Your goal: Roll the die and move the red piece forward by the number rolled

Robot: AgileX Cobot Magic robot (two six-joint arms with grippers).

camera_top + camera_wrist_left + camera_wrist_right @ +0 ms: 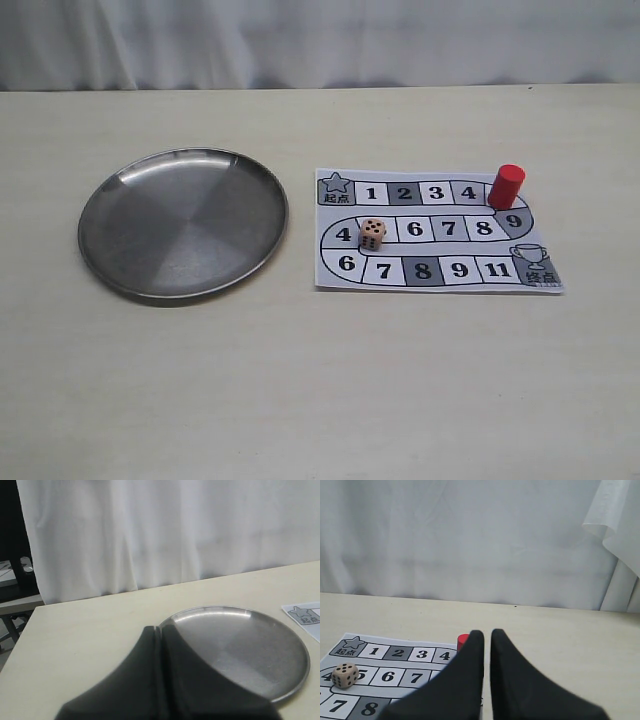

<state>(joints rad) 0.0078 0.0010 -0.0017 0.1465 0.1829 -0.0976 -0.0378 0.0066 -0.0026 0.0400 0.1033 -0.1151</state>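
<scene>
The die (372, 233) is a pale wooden cube with dark pips. It rests on the paper game board (450, 270), on the middle row between squares 4 and 6. The red piece (506, 185) stands upright at the right end of the top row, just past square 4. Neither gripper shows in the exterior view. My right gripper (487, 631) is held back in front of the board, its black fingers nearly together with nothing between them. The die (344, 675) and the red piece (463, 639) lie beyond it. My left gripper (159, 628) is shut and empty.
A round steel plate (183, 222) lies left of the board, with nothing in it. In the left wrist view the plate (250, 650) sits just past the fingers, and the board's start corner (305, 615) shows beyond it. White curtain backs the pale table.
</scene>
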